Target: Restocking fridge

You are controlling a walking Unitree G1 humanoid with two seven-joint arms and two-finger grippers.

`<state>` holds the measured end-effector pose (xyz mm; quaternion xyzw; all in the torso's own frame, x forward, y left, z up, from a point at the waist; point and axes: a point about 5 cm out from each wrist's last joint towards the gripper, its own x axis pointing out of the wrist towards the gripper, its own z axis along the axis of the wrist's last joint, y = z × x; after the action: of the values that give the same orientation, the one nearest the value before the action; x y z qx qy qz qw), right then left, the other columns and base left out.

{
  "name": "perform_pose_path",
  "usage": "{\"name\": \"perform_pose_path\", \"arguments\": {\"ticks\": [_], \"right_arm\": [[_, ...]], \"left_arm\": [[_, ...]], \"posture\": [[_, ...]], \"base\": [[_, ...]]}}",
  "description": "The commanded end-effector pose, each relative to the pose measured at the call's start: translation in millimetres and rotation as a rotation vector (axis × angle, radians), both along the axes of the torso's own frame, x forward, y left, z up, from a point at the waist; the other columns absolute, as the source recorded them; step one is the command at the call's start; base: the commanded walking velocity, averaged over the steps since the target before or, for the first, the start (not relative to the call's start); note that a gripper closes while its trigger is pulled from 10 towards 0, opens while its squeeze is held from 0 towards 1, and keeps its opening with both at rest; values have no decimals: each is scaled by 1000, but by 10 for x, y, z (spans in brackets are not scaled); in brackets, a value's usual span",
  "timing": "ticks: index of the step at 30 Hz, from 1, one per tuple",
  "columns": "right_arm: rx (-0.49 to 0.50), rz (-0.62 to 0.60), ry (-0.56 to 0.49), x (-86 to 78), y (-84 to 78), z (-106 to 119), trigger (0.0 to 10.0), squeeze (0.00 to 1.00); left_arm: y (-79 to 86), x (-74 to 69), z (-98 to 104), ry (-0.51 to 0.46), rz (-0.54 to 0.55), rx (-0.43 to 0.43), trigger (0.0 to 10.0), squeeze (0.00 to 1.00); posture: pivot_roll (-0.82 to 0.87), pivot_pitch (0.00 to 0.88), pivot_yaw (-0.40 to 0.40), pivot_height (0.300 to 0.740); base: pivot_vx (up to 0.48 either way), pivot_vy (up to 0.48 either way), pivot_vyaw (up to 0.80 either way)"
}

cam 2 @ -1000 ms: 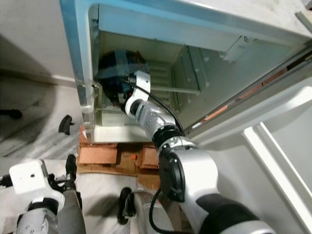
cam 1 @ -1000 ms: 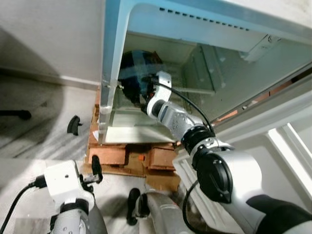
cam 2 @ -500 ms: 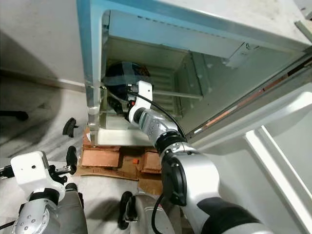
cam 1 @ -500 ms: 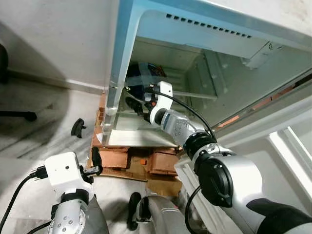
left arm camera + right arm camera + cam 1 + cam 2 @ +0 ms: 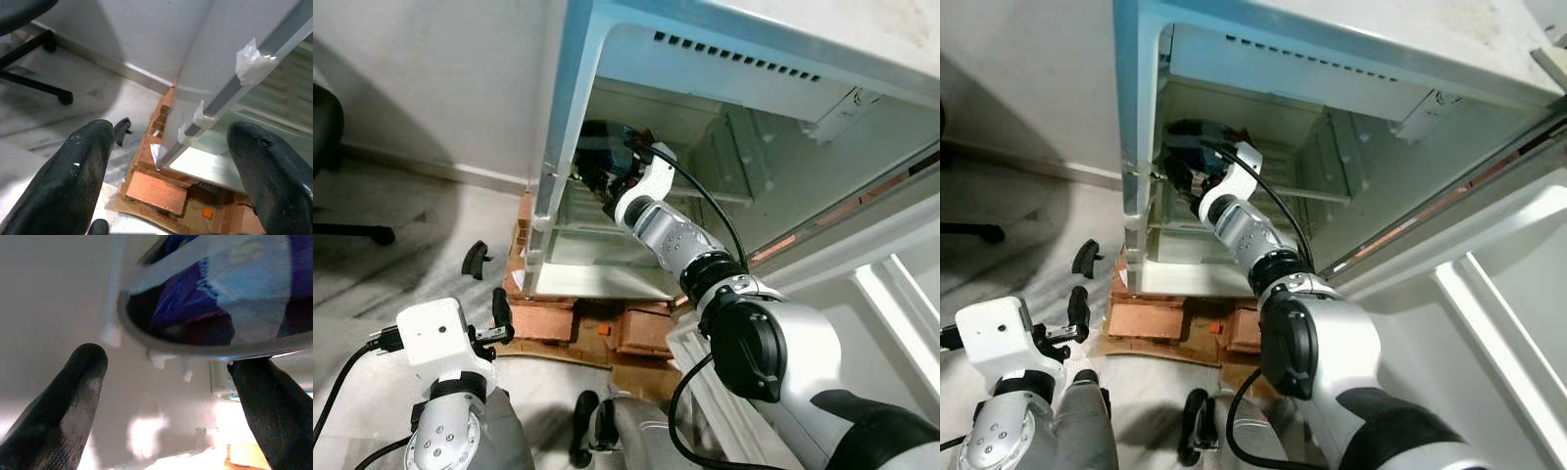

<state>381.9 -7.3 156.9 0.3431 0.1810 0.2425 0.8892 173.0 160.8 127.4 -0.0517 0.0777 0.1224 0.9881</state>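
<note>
Two black fingers of the right gripper (image 5: 166,382) are seen spread wide apart, closed on nothing, inside the open fridge (image 5: 724,59). Just beyond the fingertips, a dark round bowl (image 5: 605,157) with a smooth grey rim is placed on the glass shelf (image 5: 578,225) at the fridge's left side. Glossy blue and purple packets (image 5: 205,289) with crinkled film are held in the bowl; which way their long axis runs cannot be told. The fridge is formed of pale, smooth panels, with a row of slots along the upper inner edge and a ribbed back wall. Its base is raised on rough red bricks (image 5: 543,323) over flattened cardboard. The left gripper (image 5: 168,166) is held low outside the fridge, its rounded matte fingers also wide apart and holding nothing, pointed toward the taped corner of the cabinet. A small black clip-like piece (image 5: 475,259) lies on the marbled floor (image 5: 401,225), and an office chair's base (image 5: 34,73) stands near.
</note>
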Motion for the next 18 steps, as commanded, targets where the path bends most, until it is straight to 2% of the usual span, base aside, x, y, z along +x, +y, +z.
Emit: {"name": "perform_pose_path", "arguments": {"ticks": [1, 5, 6, 7, 12, 16, 18], "right_arm": [[-9, 131, 0, -173, 368, -37, 10000, 0], [-107, 175, -20, -189, 247, -183, 10000, 0], [-172, 195, -34, -189, 158, -257, 10000, 0], [-190, 198, -39, -187, 131, -275, 10000, 0], [-245, 195, -68, -134, -77, -310, 10000, 0], [-272, 194, -74, -125, -137, -329, 10000, 0], [-256, 176, -84, -110, -155, -310, 10000, 0]], "left_arm": [[-45, -10, -70, 32, -18, -26, 10000, 0], [-35, 15, -73, 28, -18, -25, 10000, 0], [-32, 31, -70, 23, -20, -24, 10000, 0], [-30, 35, -68, 22, -20, -24, 10000, 0], [-21, 81, -55, 11, -28, -19, 10000, 0], [-12, 97, -54, 7, -30, -18, 10000, 0], [-13, 111, -56, 4, -33, -17, 10000, 0]], "posture": [[303, 165, -268, 740], [299, 156, -268, 740], [297, 153, -267, 740], [297, 153, -267, 740], [293, 138, -255, 740], [287, 131, -249, 740], [283, 127, -245, 740]], "base": [[0, 0, 0], [0, 0, 0], [0, 0, 0], [0, 0, 0], [0, 0, 0], [0, 0, 0], [0, 0, 0]]}}
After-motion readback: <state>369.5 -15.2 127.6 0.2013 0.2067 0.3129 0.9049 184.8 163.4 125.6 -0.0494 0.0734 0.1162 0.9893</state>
